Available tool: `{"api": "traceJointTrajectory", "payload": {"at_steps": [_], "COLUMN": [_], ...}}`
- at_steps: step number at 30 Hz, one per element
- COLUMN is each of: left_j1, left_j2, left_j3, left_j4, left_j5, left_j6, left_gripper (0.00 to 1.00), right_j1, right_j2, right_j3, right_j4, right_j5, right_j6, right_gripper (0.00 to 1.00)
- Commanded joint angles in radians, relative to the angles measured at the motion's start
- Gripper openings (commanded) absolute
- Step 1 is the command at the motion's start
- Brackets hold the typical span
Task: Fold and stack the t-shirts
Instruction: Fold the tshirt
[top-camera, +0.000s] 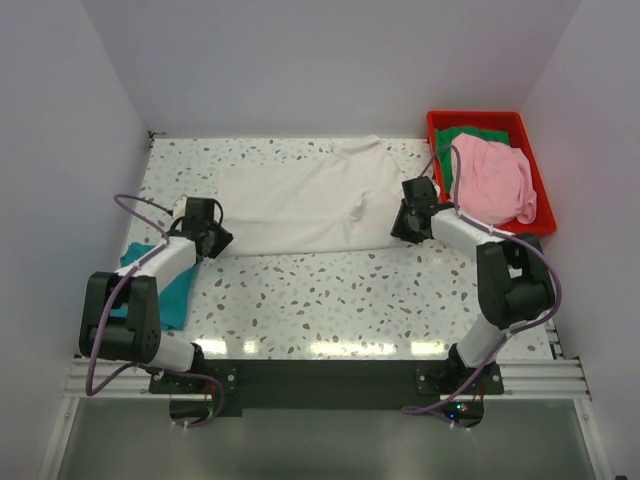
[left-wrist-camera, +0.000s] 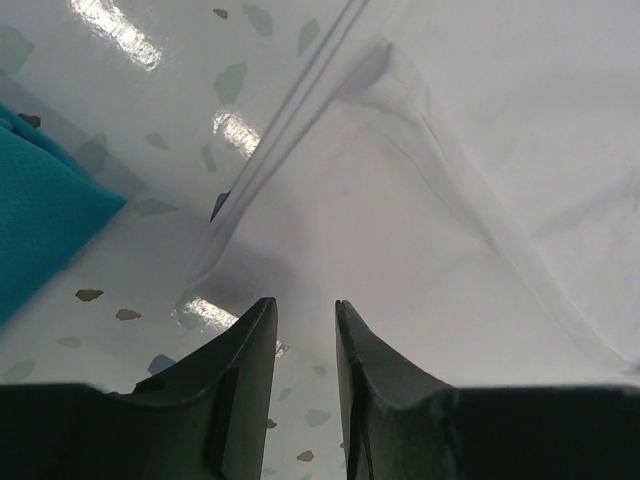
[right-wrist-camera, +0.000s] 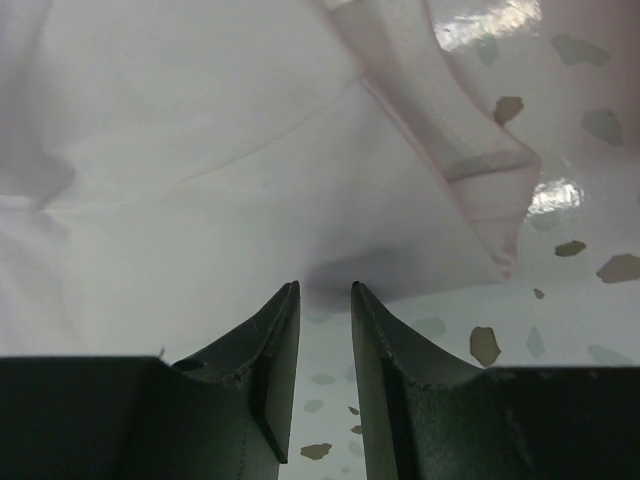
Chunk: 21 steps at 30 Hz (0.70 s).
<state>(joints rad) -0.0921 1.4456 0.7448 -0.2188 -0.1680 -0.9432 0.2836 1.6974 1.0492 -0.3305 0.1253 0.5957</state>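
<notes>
Reaching from its base at the near left of the counter (top-camera: 330, 300), the left arm (top-camera: 165, 262) bends at a dark elbow block and sends its white forearm far and to the right. Its wrist ends at the near left corner of the off-white t-shirt (top-camera: 300, 205). The right arm (top-camera: 470, 232) mirrors it: it rises from the near right, folds at its own dark elbow, and slants its forearm far and to the left to the shirt's near right edge. The off-white t-shirt lies spread flat across the far middle of the counter, between the two wrists. In the left wrist view the left jaws are slightly spread, with speckled counter showing in the narrow gap and nothing between them; the shirt's edge is just ahead of the tips. The right jaws stand the same way, a little apart and pinching nothing, with the shirt's edge just beyond them. The teal t-shirt (top-camera: 180, 300) lies at the near left, partly under the left forearm. At the far right, a red bin (top-camera: 475, 118) holds the pink t-shirt (top-camera: 492, 180) on top of the green t-shirt (top-camera: 470, 135).
</notes>
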Motion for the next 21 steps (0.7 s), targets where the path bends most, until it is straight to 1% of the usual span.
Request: {"api": "traceJointTrajectory", "payload": {"at_steps": [1, 2, 3, 4, 5, 6, 8, 9, 10, 12, 17, 21], "left_j1": [0.003, 0.003, 0.003, 0.003, 0.003, 0.003, 0.003, 0.003, 0.003, 0.003, 0.003, 0.003], "left_j2": [-0.016, -0.027, -0.046, -0.056, -0.063, -0.076, -0.085, -0.096, -0.102, -0.116, -0.096, -0.07], "left_j3": [-0.019, -0.034, -0.041, -0.044, -0.048, -0.05, -0.051, -0.053, -0.059, -0.077, -0.087, -0.094], "left_j4": [0.016, 0.025, 0.03, 0.029, 0.019, 0.012, -0.01, -0.026, -0.03, -0.022, -0.002, 0.012], "left_j5": [-0.033, -0.031, -0.034, -0.041, -0.048, -0.054, -0.067, -0.073, -0.074, -0.076, -0.062, -0.087], "left_j6": [-0.017, -0.016, -0.017, -0.014, -0.016, -0.016, -0.026, -0.034, -0.037, -0.045, -0.049, -0.063], "left_gripper": [0.35, 0.36, 0.38, 0.43, 0.46, 0.5, 0.53, 0.57, 0.57, 0.59, 0.59, 0.57], "right_j1": [-0.018, -0.021, -0.023, -0.029, -0.032, -0.04, -0.047, -0.05, -0.057, -0.064, -0.077, -0.08], "right_j2": [-0.082, -0.091, -0.1, -0.117, -0.123, -0.131, -0.154, -0.159, -0.169, -0.171, -0.141, -0.108], "right_j3": [-0.063, -0.074, -0.081, -0.096, -0.104, -0.113, -0.14, -0.147, -0.159, -0.161, -0.138, -0.121], "right_j4": [0.064, 0.065, 0.061, 0.061, 0.061, 0.061, 0.062, 0.067, 0.067, 0.068, 0.076, 0.076], "right_j5": [0.063, 0.074, 0.076, 0.077, 0.08, 0.082, 0.082, 0.085, 0.086, 0.092, 0.109, 0.109], "right_j6": [0.038, 0.039, 0.039, 0.039, 0.041, 0.041, 0.047, 0.049, 0.05, 0.052, 0.047, 0.044], "right_gripper": [0.32, 0.32, 0.37, 0.39, 0.41, 0.46, 0.49, 0.51, 0.55, 0.57, 0.57, 0.56]}}
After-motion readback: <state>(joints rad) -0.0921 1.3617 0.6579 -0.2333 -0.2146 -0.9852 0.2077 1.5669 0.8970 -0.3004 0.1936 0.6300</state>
